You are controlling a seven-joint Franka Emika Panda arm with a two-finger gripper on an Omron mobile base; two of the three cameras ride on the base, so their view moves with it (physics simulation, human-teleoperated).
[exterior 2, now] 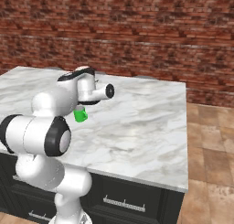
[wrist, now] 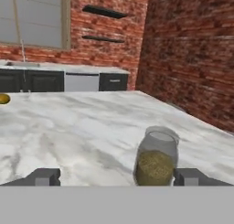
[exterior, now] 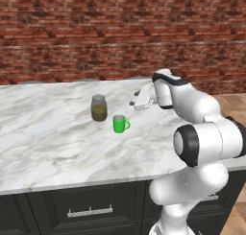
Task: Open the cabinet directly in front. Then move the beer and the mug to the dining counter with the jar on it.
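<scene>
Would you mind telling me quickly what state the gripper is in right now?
Gripper: open and holding nothing; its fingertips stand wide apart in the hand view, with the jar on the dining counter ahead of them.

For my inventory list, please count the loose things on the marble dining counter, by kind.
Clear glass jar with olive-brown contents: 1
Bright green cylindrical mug: 1
Small yellow object near the far edge, kind unclear: 1
Total: 3

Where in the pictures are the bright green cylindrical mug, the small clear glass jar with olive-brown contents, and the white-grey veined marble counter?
Bright green mug (exterior: 119, 124), left base view, on its side wall.
Clear glass jar (wrist: 155, 163), hand view, on the olive-brown contents.
Marble counter (exterior 2: 137, 127), right base view, on bare top.
</scene>
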